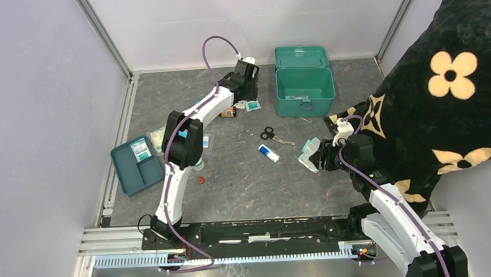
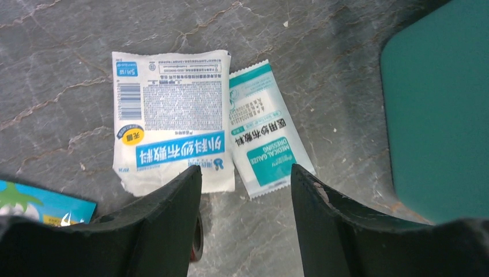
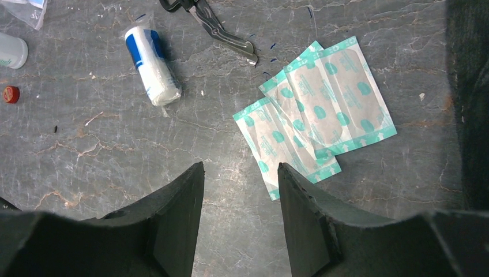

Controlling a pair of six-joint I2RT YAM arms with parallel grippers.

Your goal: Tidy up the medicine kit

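Observation:
The medicine kit (image 1: pixel 319 84) stands open at the back of the table with its lid (image 1: pixel 300 56) raised; its teal wall (image 2: pixel 438 109) shows at the right of the left wrist view. My left gripper (image 1: pixel 245 88) (image 2: pixel 247 173) hangs open just left of the kit. Below it lie a white-and-blue dressing packet (image 2: pixel 170 118) and a teal gauze packet (image 2: pixel 265 133). My right gripper (image 1: pixel 317 157) (image 3: pixel 240 167) is open and holds nothing, close to a fan of green-dotted plasters (image 3: pixel 317 109) on the table.
Scissors (image 1: pixel 271 134) (image 3: pixel 216 23) and a blue-and-white bandage roll (image 1: pixel 268 152) (image 3: pixel 151 64) lie mid-table. A shallow teal tray (image 1: pixel 131 176) sits at the left edge. A small red cap (image 3: pixel 10 94) lies near a white bottle (image 3: pixel 11 51). Black flowered cloth (image 1: pixel 443 90) covers the right side.

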